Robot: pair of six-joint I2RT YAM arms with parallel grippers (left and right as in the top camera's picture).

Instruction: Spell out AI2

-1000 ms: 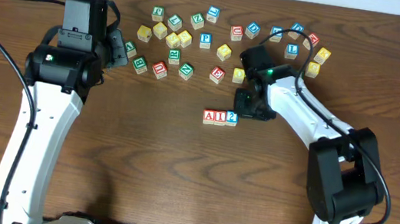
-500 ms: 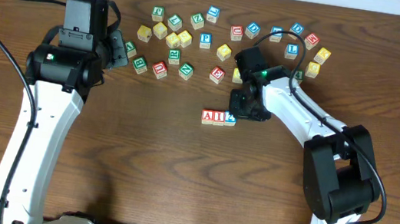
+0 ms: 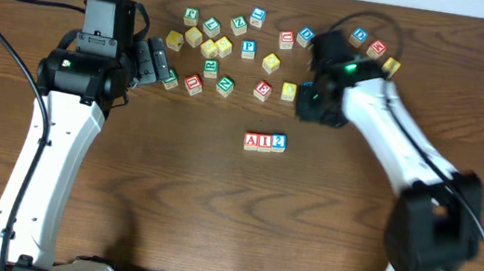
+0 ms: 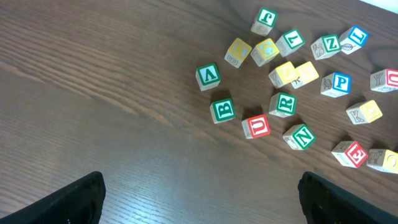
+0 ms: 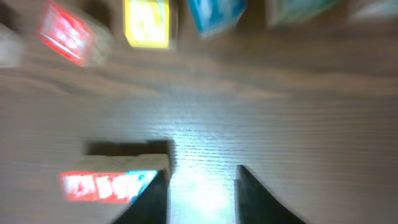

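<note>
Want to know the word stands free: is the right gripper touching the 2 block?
No, overhead the right gripper hangs open and plainly apart from the 2 block.

Dark brown streaky wood grain on the table [image 3: 168, 201]. White letters on red faces for the A block [image 3: 252, 141] and I block [image 3: 265, 142], white on blue for the 2 block [image 3: 278, 142]. Also green V block [image 4: 208, 76], green B block [image 4: 222, 111], red U block [image 4: 256, 126], blue P block [image 4: 336, 83], some yellow blocks [image 4: 238, 51] too. White shells, black joints on the left arm [image 3: 41, 165] and right arm [image 3: 391, 141].
</note>
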